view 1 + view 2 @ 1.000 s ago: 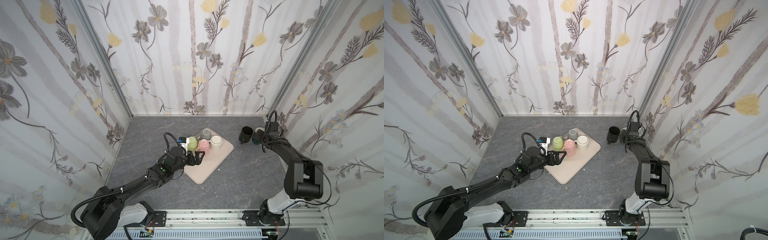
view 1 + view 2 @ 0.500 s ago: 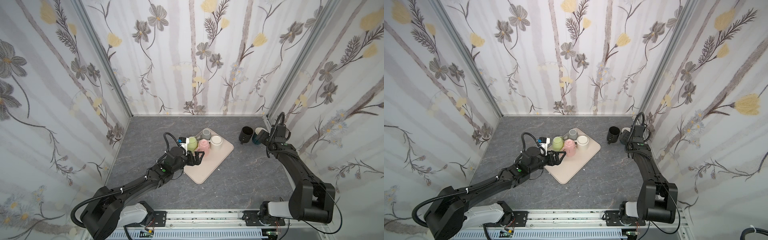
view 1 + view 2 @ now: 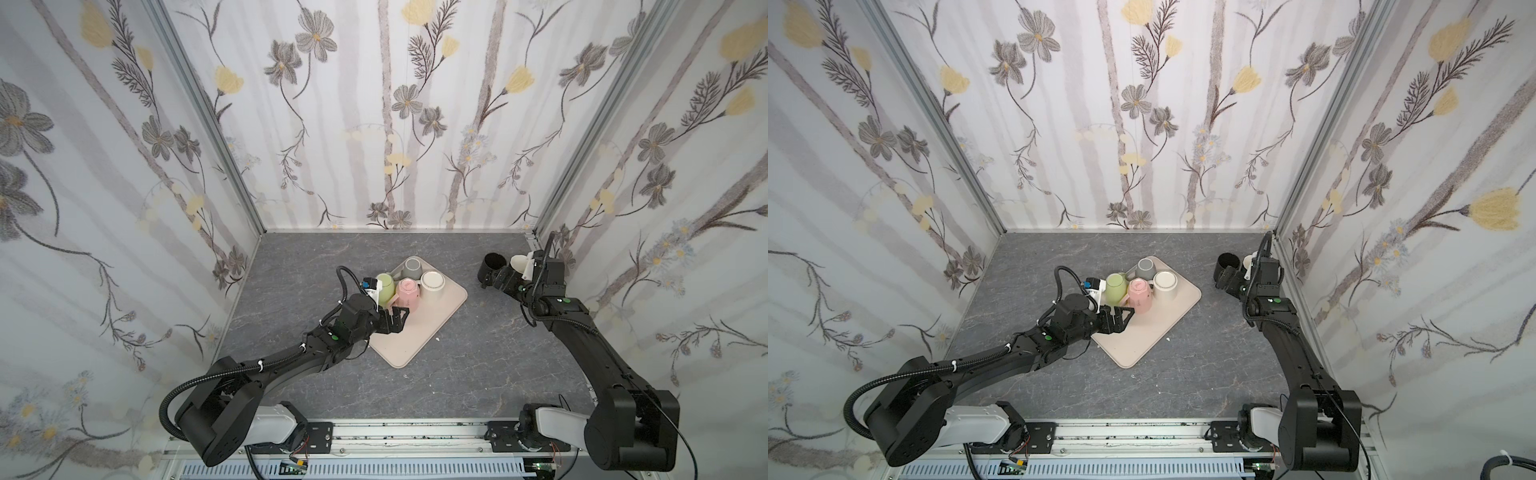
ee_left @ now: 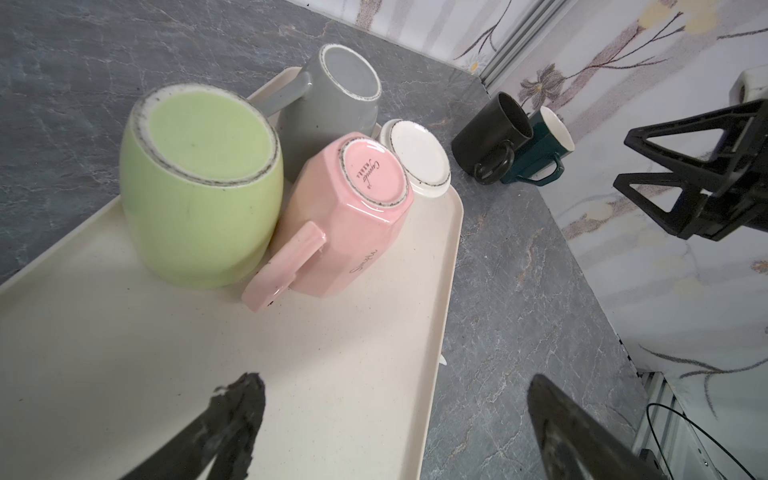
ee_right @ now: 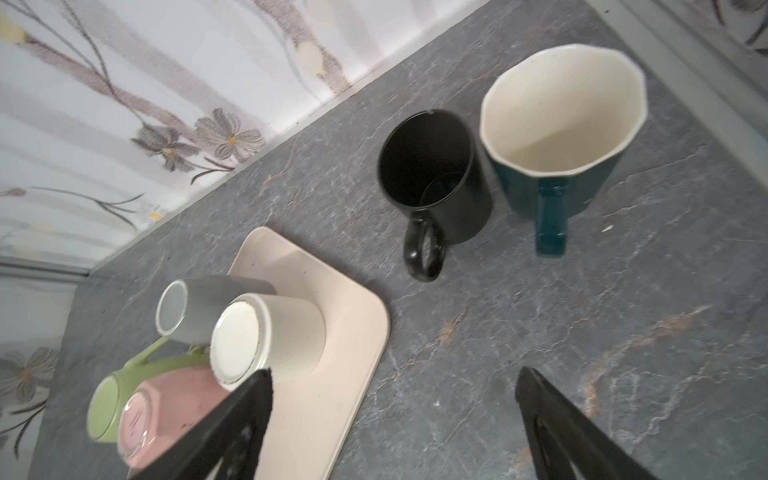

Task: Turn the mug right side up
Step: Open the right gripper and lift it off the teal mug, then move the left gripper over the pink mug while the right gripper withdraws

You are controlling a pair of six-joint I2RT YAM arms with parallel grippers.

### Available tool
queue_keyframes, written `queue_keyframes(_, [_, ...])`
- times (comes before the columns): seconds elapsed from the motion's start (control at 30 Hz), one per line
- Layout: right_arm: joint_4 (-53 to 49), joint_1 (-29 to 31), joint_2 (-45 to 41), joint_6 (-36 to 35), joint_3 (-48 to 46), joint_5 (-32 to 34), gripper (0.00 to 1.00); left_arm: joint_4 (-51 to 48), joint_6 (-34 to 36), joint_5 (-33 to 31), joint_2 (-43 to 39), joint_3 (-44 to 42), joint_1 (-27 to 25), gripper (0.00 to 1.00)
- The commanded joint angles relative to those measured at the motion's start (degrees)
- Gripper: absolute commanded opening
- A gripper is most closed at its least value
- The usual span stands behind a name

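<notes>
The left gripper [image 4: 392, 384] is wide open and empty just in front of the upside-down pink mug [image 4: 349, 216] on the tray [image 4: 124, 332], so I think it must reach in, grab it and flip it; the right gripper [image 5: 395, 384] is open and empty too.

Grey marbled counter [image 3: 457, 374], beige tray [image 3: 419, 328] at frame centre, black mug [image 3: 492, 268] and teal mug [image 5: 561, 124] upright side by side, centre right.
</notes>
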Motion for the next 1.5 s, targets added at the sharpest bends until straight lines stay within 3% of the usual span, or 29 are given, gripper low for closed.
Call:
queue_keyframes(0.0, [2.45, 5.15, -2.55, 3.19, -2.42, -0.32, 0.94, -0.4, 0.09, -0.01, 0.11, 1.0, 0.0, 1.0])
queue_keyframes(0.27, [10.79, 19.69, -5.36, 8.85, -5.6, 1.64, 1.0, -1.6, 2.91, -4.1, 0.15, 0.74, 0.08, 1.0])
queue_keyframes(0.47, [12.47, 26.05, -1.93, 9.59, -4.54, 2.81, 1.0, -5.22, 4.09, -6.01, 3.99, 3.32, 0.06, 1.0])
queue_keyframes(0.7, [13.95, 29.8, 0.38, 11.46, -4.27, 6.62, 1.0, -8.72, 4.97, -6.64, 6.45, 5.67, 0.16, 1.0])
queue_keyframes(0.93, [20.61, 33.16, -1.88, 15.34, -11.09, 9.46, 1.0, -5.75, 7.54, -2.79, 7.34, 5.38, 0.38, 1.0])
queue_keyframes(1.27, [24.55, 34.89, -10.73, 19.21, -18.37, 13.96, 1.0, -4.39, 15.35, 2.41, 8.65, 7.18, 1.09, 1.0])
queue_keyframes(1.47, [28.22, 35.35, -18.23, 20.94, -25.79, 17.71, 1.0, -2.99, 16.42, 4.67, 11.44, 8.02, 2.27, 1.0])
